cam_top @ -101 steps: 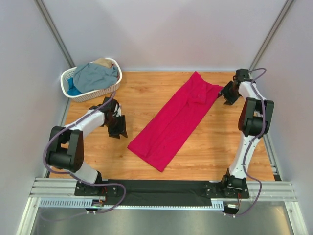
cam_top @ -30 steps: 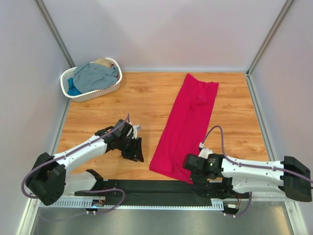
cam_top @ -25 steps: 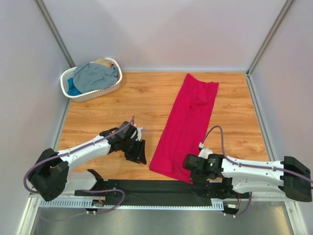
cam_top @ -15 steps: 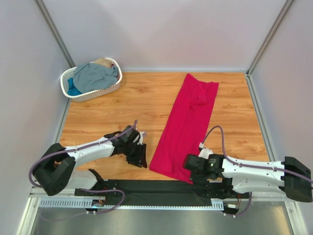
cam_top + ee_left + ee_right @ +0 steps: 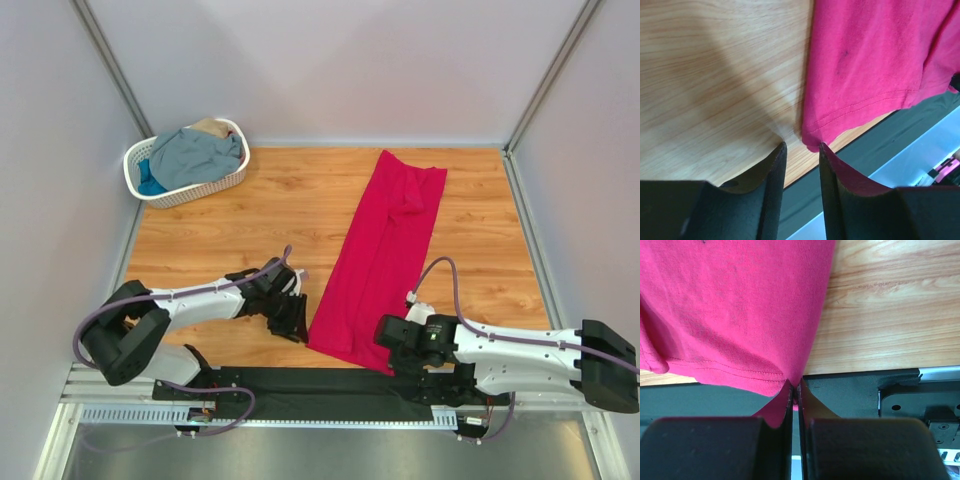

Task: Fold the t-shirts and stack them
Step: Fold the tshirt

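At the near hem — right end effector [image 5: 795, 386] pinches crimson t-shirt [image 5: 740, 305].

Pale grey walls [image 5: 340, 70] enclose a wooden table [image 5: 290, 200] under soft, even light

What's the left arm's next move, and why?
Probably nudge the left gripper forward and close on the crimson t-shirt at its hem corner: the open jaws have it just at their tips, and the right gripper is shut on the other corner.
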`<state>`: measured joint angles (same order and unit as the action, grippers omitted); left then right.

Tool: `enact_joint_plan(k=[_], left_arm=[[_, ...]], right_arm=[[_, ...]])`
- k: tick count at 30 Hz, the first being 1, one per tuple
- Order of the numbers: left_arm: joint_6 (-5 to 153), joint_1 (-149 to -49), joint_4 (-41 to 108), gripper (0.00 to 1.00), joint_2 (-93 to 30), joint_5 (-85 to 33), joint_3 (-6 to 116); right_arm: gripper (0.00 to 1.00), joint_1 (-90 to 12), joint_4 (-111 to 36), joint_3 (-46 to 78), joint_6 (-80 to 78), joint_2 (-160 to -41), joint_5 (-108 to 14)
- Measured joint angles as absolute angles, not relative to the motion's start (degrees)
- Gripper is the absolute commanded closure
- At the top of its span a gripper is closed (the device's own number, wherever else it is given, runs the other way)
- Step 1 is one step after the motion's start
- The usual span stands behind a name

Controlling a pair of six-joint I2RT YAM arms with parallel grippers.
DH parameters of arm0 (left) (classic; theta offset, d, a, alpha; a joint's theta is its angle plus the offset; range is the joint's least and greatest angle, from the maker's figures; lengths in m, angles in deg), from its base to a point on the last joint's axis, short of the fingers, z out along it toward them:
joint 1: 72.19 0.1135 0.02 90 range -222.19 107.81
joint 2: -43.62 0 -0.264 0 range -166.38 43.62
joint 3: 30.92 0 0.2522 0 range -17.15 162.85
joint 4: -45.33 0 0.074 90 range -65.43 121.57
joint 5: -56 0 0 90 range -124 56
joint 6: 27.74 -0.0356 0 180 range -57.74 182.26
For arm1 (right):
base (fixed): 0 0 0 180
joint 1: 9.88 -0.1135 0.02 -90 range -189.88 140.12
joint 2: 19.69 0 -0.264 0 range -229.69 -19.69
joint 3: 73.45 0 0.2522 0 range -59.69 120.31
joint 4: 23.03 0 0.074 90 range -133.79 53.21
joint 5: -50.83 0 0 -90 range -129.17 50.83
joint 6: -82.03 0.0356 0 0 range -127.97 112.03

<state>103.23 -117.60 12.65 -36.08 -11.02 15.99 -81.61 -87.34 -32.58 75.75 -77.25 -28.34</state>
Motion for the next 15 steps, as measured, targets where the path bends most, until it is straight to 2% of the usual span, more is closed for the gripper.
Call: enact_joint_plan(k=[2,3,10,15], left_arm=[[103.6,-118.2,13.3,0.64,-36.5,-11.1,16.0],[103.8,-118.4,13.6,0.71,-36.7,-11.2,16.1],[104.5,-119.2,13.8,0.98,-38.2,-12.2,16.7],[104.4,-120.0,12.7,1.00,-38.2,-13.2,17.5]], right_arm=[[1.00,-81.6,-87.4,-32.6,75.8,-77.1,-28.3],[1.00,-81.6,-87.3,-32.7,75.8,-76.9,-28.3],[1.00,-81.7,-86.7,-34.4,75.9,-73.8,-28.3],[1.00,-81.7,-86.8,-35.0,76.0,-72.0,-28.3]])
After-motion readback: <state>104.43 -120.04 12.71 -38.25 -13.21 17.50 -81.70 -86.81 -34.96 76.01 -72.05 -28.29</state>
